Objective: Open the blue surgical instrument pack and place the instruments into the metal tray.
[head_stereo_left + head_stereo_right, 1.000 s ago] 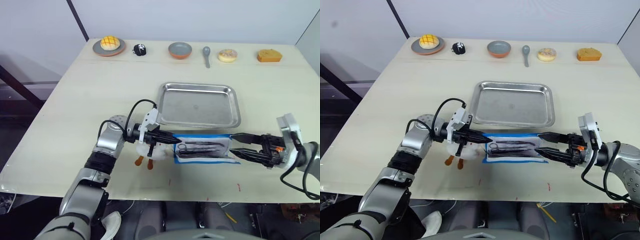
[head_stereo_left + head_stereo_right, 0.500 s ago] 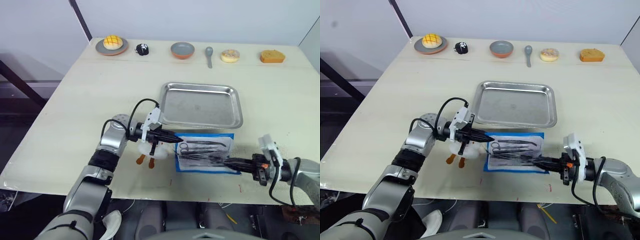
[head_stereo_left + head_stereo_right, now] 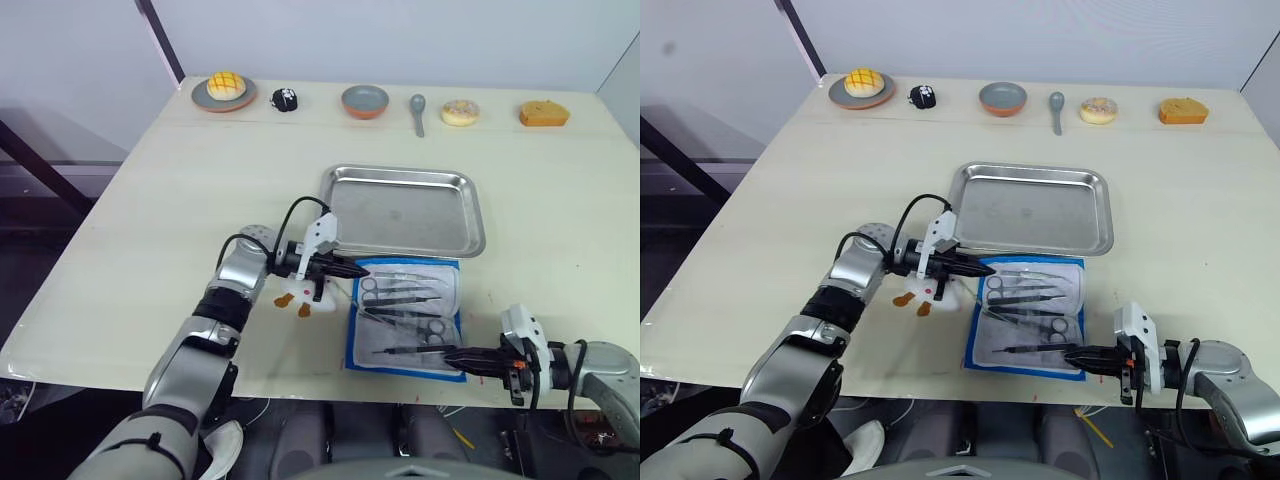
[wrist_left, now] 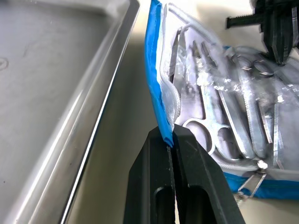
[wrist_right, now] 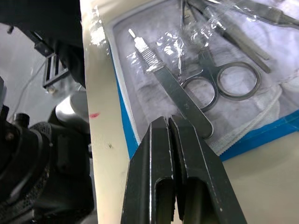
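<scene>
Broadly, the pale wooden surface [image 3: 150,180] carries everything, and the metal tray [image 3: 404,210] lies empty near its middle. Just beside the tray's near rim lies the blue surgical instrument pack [image 3: 405,315], spread open with its pale lining up and clear film over the lining. On that lining rest the instruments [image 3: 400,300]: slim silver scissors and forceps with ring handles, side by side.

At the pack's corner nearest the tray, the left gripper [image 4: 172,136] has its black fingers pressed together on the blue edge, pinching it; a fold of film lifts there. Under this arm, beside the pack, sits a white plush toy [image 3: 300,292] with orange feet. At the pack's near edge, the right gripper [image 5: 169,122] has its fingers pressed together at the blue hem, tips touching the flat handle of one tool; whether they grip the hem or the film I cannot tell.

Along the far edge stand a plate with a yellow bun [image 3: 224,88], a small black object [image 3: 285,98], a round bowl [image 3: 364,100], a grey spoon [image 3: 417,110], a doughnut [image 3: 459,111] and an orange cake piece [image 3: 544,112].
</scene>
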Tool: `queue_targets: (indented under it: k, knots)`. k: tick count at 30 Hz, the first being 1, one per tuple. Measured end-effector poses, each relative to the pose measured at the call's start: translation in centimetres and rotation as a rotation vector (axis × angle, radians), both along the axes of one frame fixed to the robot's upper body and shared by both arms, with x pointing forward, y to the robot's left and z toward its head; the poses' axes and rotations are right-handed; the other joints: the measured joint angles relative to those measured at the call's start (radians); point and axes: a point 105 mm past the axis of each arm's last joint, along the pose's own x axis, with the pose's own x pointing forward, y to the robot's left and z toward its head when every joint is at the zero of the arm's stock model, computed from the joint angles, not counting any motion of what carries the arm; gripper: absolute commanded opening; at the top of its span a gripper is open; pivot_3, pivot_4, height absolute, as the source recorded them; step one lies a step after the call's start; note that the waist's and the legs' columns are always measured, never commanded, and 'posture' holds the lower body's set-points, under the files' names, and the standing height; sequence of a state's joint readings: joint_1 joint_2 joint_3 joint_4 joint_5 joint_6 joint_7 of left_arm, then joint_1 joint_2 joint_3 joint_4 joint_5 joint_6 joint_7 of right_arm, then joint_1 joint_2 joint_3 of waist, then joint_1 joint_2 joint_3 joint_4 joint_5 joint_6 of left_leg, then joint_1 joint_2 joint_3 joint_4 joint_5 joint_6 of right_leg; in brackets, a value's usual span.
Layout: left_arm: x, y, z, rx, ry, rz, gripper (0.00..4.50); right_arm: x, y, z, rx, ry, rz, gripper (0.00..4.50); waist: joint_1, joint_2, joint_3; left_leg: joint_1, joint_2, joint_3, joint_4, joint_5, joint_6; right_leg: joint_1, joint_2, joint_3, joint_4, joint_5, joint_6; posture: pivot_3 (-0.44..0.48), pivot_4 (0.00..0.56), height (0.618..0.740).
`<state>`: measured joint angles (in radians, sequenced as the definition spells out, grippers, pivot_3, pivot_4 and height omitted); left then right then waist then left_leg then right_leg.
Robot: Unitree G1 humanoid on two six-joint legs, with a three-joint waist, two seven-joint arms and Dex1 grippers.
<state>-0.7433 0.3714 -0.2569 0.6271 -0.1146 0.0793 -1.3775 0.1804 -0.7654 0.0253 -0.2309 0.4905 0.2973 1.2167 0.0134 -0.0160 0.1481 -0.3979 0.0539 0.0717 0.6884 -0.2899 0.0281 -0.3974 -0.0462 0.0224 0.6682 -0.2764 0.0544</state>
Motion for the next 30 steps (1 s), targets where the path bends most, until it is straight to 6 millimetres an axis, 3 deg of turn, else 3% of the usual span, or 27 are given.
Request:
queue_targets:
  k: [10, 23, 25, 26, 28, 30]
  knots:
    - [0.09, -0.18, -0.40, 0.019, 0.053, 0.022, 0.00, 0.06, -0.04, -0.27, -0.022, -0.056, 0.019, 0.06, 0.000, 0.001, -0.004, 0.001, 0.000, 0.000, 0.000, 0.000, 0.000, 0.002, 0.000, -0.001, -0.001, 0.000, 0.000, 0.000, 0.150, 0.732]
    - [0.06, -0.12, 0.02, -0.079, 0.160, 0.090, 0.00, 0.02, -0.09, -0.34, -0.021, -0.068, 0.023, 0.06, 0.000, 0.001, -0.004, 0.000, 0.000, -0.001, 0.000, 0.000, 0.000, 0.002, 0.000, -0.001, -0.001, 0.000, 0.000, 0.000, 0.150, 0.732]
    - [-0.07, -0.14, 0.21, -0.114, 0.197, 0.103, 0.58, 0.02, -0.07, -0.34, -0.021, -0.068, 0.024, 0.00, 0.000, 0.001, -0.004, 0.000, 0.000, -0.001, 0.000, 0.000, 0.000, 0.002, 0.000, -0.001, -0.002, 0.000, 0.000, 0.000, 0.150, 0.732]
    - [-0.08, -0.10, 0.22, -0.121, 0.205, 0.108, 0.67, 0.03, -0.07, -0.33, -0.021, -0.068, 0.024, 0.00, 0.000, 0.001, -0.004, 0.000, 0.000, -0.001, 0.000, 0.000, 0.000, 0.002, 0.000, -0.001, -0.001, 0.000, 0.000, 0.000, 0.150, 0.732]
    - [-0.16, 0.00, 0.19, -0.134, 0.225, 0.119, 1.60, 0.05, -0.07, -0.34, -0.022, -0.068, 0.025, 0.00, 0.000, 0.001, -0.004, 0.000, 0.000, -0.001, 0.000, 0.000, 0.000, 0.002, 0.000, -0.002, -0.002, 0.000, 0.000, 0.000, 0.150, 0.732]
    - [0.00, 0.11, 0.23, -0.148, 0.231, 0.141, 2.21, 0.05, -0.07, -0.35, -0.023, -0.069, 0.025, 0.00, 0.000, 0.001, -0.004, 0.000, 0.000, -0.001, 0.000, 0.000, 0.000, 0.002, 0.000, -0.002, -0.002, 0.000, 0.000, 0.000, 0.150, 0.732]
